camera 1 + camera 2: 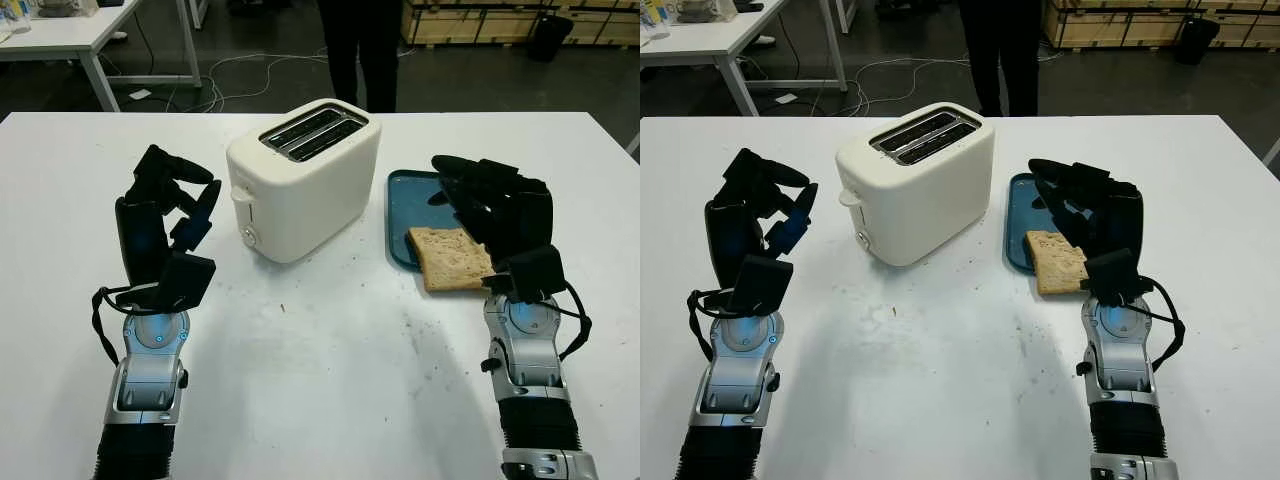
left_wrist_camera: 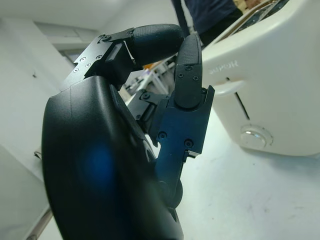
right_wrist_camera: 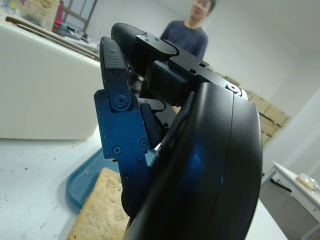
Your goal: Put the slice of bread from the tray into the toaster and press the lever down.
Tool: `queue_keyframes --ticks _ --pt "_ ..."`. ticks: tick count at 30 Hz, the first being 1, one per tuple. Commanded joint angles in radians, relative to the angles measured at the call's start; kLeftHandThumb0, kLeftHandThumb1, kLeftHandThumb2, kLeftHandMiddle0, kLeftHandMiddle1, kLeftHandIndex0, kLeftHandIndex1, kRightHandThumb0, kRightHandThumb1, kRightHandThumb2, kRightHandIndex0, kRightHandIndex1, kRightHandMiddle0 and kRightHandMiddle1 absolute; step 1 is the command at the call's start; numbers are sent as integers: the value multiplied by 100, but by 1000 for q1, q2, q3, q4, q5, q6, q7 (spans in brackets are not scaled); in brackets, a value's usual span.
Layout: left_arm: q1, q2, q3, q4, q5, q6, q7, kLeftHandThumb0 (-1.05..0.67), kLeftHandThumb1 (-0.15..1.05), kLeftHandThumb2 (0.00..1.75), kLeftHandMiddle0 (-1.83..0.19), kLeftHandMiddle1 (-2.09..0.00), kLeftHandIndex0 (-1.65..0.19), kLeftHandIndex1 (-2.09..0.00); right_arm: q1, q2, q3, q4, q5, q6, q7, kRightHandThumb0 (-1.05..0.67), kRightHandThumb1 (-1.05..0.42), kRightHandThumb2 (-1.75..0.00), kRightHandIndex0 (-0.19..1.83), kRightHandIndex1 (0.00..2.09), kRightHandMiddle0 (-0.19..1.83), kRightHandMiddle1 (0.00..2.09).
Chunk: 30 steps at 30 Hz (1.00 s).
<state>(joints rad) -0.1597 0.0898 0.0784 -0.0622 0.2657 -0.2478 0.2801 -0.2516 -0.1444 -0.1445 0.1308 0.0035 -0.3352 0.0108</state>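
— Left eye view first: where's your slice of bread [image 1: 452, 257]?

— It lies half on the blue tray [image 1: 403, 190], hanging over the tray's near edge onto the white table [image 1: 330, 370], right of the cream toaster [image 1: 303, 178]. Your right hand [image 1: 497, 213] is raised well clear of it, fingers curled, gripping nothing.

— And your left hand [image 1: 168, 225]?

— Raised left of the toaster, near its lever [image 2: 231, 88], fingers curled inward, holding nothing. A person [image 3: 186, 37] stands beyond the table.

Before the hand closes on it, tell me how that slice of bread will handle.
The slice of bread looks thin and flat, so probably light and a little bendy. Crumbs on the table suggest it sheds or breaks under a hard pinch. It overhangs the blue tray rim, so a push may tilt it.
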Motion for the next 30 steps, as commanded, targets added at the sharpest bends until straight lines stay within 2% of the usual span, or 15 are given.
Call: queue_keyframes --ticks 1,10,14,17,19,21,25,30 --pt "-5 -2 -3 -15 9 10 1 -34 92 24 -81 -175 -55 -161 -5 4 3 -13 3 14 -5 -44 -92 -8 85 121 119 1" --pt "-2 -7 -1 -16 -5 6 -11 -33 92 25 -80 -175 -55 -160 -1 -2 3 -16 1 12 1 -44 -92 -8 85 120 119 0" --pt "0 -6 3 -14 -5 3 -13 -34 92 25 -81 -175 -55 -162 22 -67 3 -30 -83 -39 1 -42 -92 -4 82 114 115 0" --pt "-2 -5 4 -8 -5 -5 -12 -33 92 25 -80 -175 -55 -162 67 -161 -9 -67 -232 -107 -29 -41 -88 -1 78 85 103 0" --pt "-4 -6 5 -8 -5 -3 -12 -34 92 25 -80 -175 -55 -162 111 -260 -20 -99 -401 -154 -75 -47 -86 0 78 45 87 0" --pt "-8 -7 6 -8 -12 -2 -16 -34 92 25 -81 -175 -55 -162 168 -339 -33 -148 -533 -145 -96 -52 -83 0 72 18 72 0" --pt "-11 -3 4 -12 -10 5 -20 -33 92 25 -81 -175 -55 -162 270 -442 -54 -228 -735 -101 -132 -60 -79 0 55 2 52 0" --pt "-20 0 5 -10 -9 3 -19 -34 92 25 -81 -175 -55 -163 339 -517 -45 -276 -875 -16 -89 -68 -78 0 34 0 33 0"
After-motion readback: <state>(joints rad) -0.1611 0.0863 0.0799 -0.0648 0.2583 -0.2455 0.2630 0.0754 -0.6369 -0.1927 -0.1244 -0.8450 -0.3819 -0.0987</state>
